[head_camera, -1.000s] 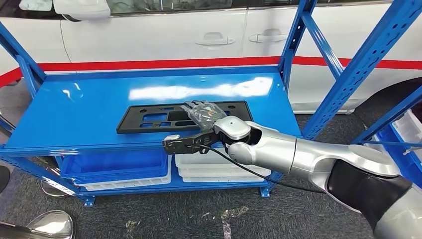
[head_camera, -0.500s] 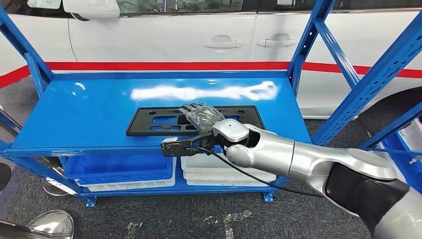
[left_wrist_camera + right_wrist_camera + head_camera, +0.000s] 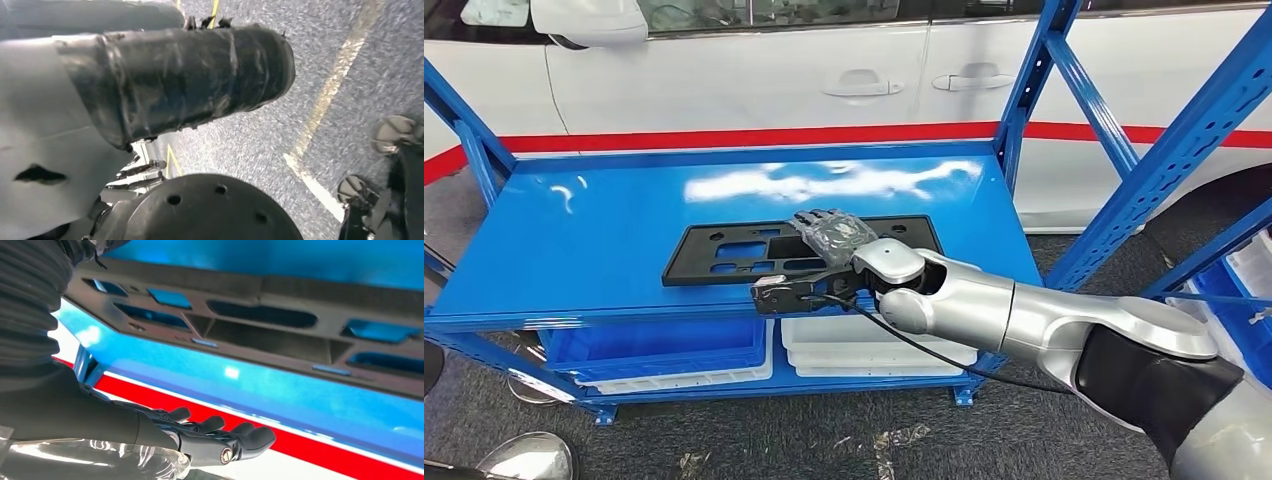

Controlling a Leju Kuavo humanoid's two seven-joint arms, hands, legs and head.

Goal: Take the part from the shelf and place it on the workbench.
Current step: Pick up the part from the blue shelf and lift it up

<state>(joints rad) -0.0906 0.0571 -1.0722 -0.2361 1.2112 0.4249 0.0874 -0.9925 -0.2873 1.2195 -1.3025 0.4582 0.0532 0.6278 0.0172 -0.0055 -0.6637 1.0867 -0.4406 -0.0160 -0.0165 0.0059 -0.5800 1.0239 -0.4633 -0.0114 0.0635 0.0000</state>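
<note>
A white car [image 3: 754, 80] with a red stripe [image 3: 724, 135] is being seen behind blue racking [image 3: 1124, 130]. Grey carpet [image 3: 774, 435] is covering the floor; bins [image 3: 664, 345] are being kept below; glare is being reflected.

No readable text, label, brand, number or sign anywhere.
</note>
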